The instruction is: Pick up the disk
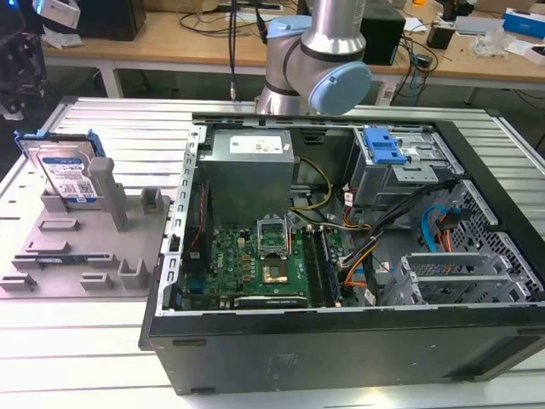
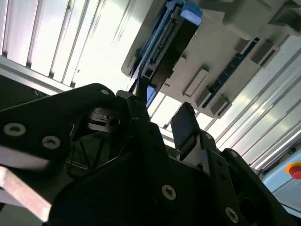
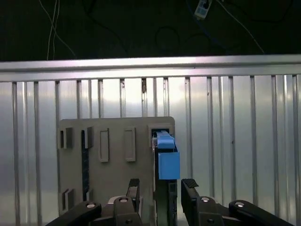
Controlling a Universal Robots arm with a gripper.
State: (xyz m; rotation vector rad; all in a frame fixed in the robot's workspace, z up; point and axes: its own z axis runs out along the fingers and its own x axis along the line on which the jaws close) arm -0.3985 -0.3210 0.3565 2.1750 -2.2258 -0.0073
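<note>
Metal tbl (image 3: 235,117): disk (image 3: 167,160) upright in tray (image 3: 117,127); end effector (image 3: 161,183) spread.

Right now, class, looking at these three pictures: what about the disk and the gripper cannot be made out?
Base of the disk, exterior view: hidden behind the posts of the grey fixture tray.
Label of the disk, first wrist view: the disk is edge-on, its face turned away.
Whether the open gripper reaches alongside the disk or stops short, both wrist views: the cameras look along it, and its body covers the disk's near end.
</note>
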